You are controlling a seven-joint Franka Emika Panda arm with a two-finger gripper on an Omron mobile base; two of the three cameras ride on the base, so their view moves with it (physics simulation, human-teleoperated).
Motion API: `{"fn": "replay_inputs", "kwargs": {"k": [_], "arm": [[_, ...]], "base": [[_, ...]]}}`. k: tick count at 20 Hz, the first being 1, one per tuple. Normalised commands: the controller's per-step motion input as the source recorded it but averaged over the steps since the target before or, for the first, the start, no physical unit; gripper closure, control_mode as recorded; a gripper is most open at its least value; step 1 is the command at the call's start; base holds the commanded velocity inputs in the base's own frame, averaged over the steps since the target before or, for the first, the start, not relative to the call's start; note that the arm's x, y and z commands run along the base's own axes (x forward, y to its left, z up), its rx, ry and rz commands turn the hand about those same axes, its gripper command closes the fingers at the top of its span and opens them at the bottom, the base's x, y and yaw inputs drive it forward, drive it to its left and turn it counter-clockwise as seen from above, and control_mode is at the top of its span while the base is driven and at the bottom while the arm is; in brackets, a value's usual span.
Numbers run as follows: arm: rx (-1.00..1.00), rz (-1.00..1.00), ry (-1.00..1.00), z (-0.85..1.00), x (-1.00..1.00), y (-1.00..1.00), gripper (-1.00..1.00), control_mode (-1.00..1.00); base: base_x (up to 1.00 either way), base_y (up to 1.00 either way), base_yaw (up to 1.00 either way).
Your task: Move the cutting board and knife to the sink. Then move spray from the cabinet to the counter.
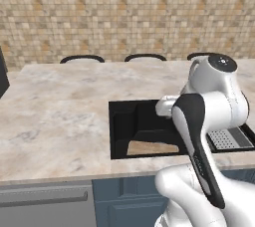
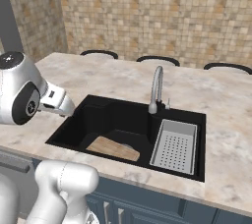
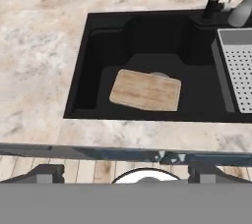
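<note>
cutting board point(image 3: 145, 90): lying flat on the sink point(image 3: 83, 70) floor
gripper point(image 3: 126, 175): jaws wide apart, holding nothing

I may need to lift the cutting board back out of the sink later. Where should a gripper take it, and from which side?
Judging by its pose, the cutting board lies flat on the floor of the sink, so its faces offer no grip. Best come straight down from above and pinch across a short end, probably the end nearer the basin's open middle, toward the perforated drain tray.
</note>
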Motion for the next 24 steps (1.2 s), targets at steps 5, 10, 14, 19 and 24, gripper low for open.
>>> {"fn": "replay_inputs", "kwargs": {"k": [5,10,14,19,24], "arm": [[0.0,0.03,0.23,-0.32,-0.79,0.0,-1.0,-1.0],[0.0,0.0,0.05,-0.02,-0.09,0.0,-1.0,-1.0],[0.0,0.0,0.0,0.0,0.0,0.0,-1.0,-1.0],[0.0,0.0,0.0,0.0,-0.01,0.0,-1.0,-1.0],[0.0,0.0,0.0,0.0,0.0,0.0,-1.0,1.0]], "base": [[0.0,0.0,0.0],[0.0,0.0,0.0],[0.0,0.0,0.0],[0.0,0.0,0.0],[-0.87,0.63,0.11]]}}
